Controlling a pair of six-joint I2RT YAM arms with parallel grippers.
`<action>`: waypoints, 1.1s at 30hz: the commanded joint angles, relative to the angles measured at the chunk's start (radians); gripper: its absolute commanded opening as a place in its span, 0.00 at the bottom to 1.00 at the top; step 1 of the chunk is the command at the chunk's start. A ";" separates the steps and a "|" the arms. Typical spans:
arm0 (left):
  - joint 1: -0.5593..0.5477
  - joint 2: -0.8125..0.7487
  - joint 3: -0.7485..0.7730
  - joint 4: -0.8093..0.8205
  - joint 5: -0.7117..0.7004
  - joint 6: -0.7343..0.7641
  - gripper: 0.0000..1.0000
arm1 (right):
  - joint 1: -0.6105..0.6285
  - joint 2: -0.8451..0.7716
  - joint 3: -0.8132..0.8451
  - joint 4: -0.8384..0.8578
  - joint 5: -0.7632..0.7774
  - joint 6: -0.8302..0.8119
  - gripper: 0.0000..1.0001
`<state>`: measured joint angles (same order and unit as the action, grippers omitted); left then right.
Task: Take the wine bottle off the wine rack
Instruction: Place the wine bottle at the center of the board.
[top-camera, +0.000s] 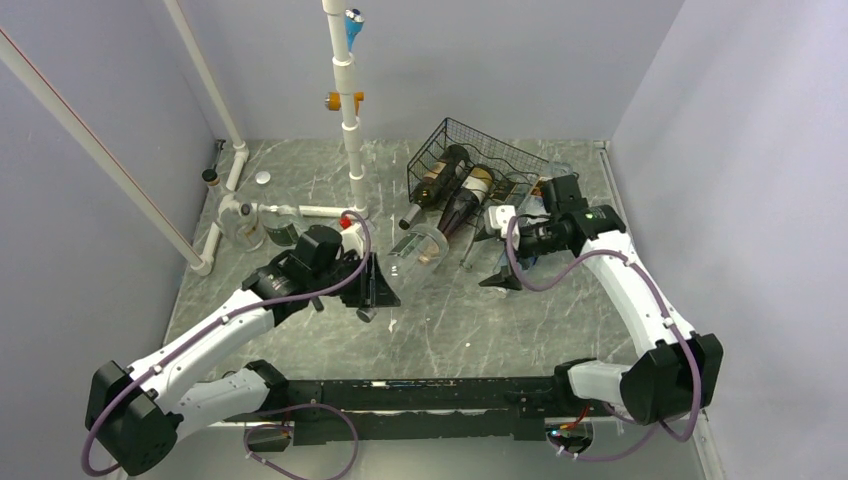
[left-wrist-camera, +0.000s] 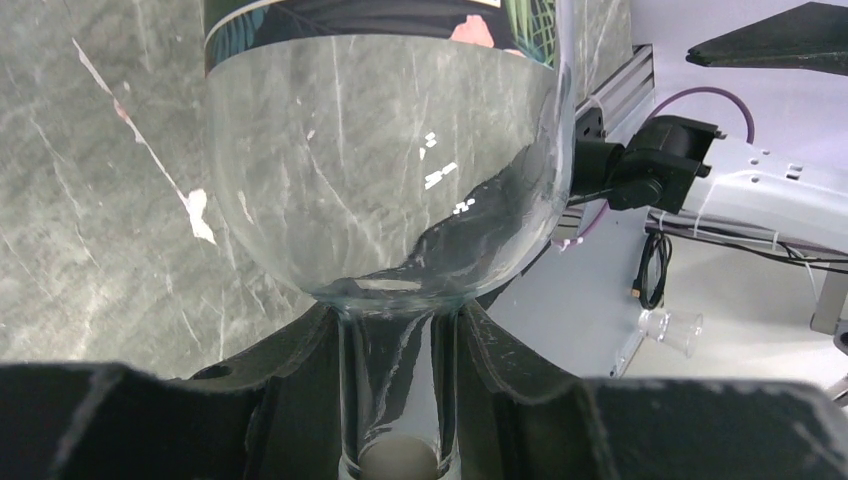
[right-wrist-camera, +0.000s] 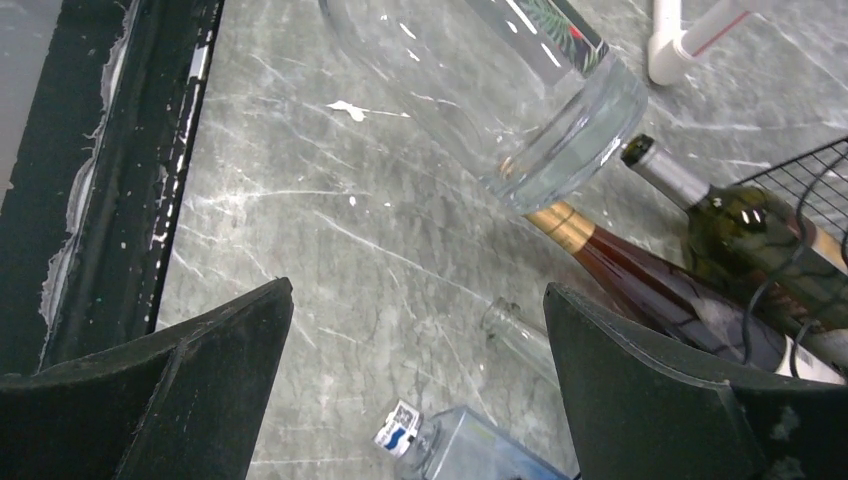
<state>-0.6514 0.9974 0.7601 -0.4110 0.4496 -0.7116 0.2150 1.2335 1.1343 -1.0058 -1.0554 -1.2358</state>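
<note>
The black wire wine rack stands tilted at the back right and holds a dark bottle and an amber bottle, necks pointing forward. A clear wine bottle with a leafy label is held up in the air off the rack, just in front of it. My left gripper is shut on its neck, and its round shoulder fills the left wrist view. My right gripper hangs open to the bottle's right with nothing between its fingers. The right wrist view shows the clear bottle's base near the amber bottle's gold foil.
A green bottle with a silver cap lies in the rack's wire. A small clear square bottle with a blue label and a clear glass neck lie under my right gripper. The white pipe frame and glass jars stand at the back left.
</note>
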 joint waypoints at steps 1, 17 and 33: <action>-0.002 -0.071 0.037 0.169 0.094 -0.001 0.00 | 0.071 0.021 0.050 0.086 0.035 0.060 0.99; -0.004 -0.034 0.062 0.003 0.197 0.007 0.00 | 0.318 0.120 0.060 0.207 0.141 0.176 0.99; -0.031 0.059 0.064 -0.032 0.276 0.006 0.00 | 0.424 0.165 -0.070 0.368 0.254 0.244 0.99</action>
<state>-0.6743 1.0782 0.7555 -0.6117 0.6128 -0.7280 0.6147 1.3941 1.0946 -0.7071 -0.8410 -1.0103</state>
